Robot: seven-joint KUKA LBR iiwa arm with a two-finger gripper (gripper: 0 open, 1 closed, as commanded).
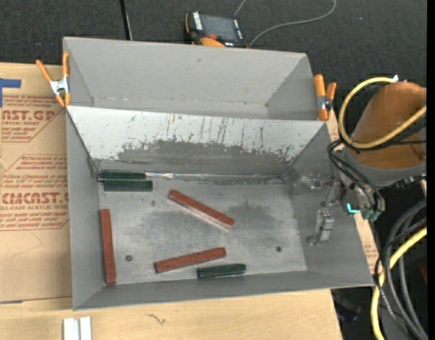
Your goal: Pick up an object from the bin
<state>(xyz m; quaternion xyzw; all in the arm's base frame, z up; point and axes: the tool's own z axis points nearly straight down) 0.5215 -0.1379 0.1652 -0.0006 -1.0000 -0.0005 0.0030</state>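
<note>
The hand (319, 227) hangs low at the right side of the bin (196, 83), over bare floor by the right wall; whether it is released or clenched I cannot tell. Nearest to it are the slanted red bar (200, 209) mid-bin and the front green bar (221, 270), just beside the front red bar (189, 260). Well apart lie the left red bar (107, 246) along the left wall and the back green bar (125, 181).

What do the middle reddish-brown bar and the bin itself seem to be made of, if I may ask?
Reddish-brown bar: matte, flat-sided, paler along one edge; perhaps painted wood or plastic, unclear which. Bin: grey sheet metal, dull finish, with folded walls and dark scratches on its back wall.
</note>
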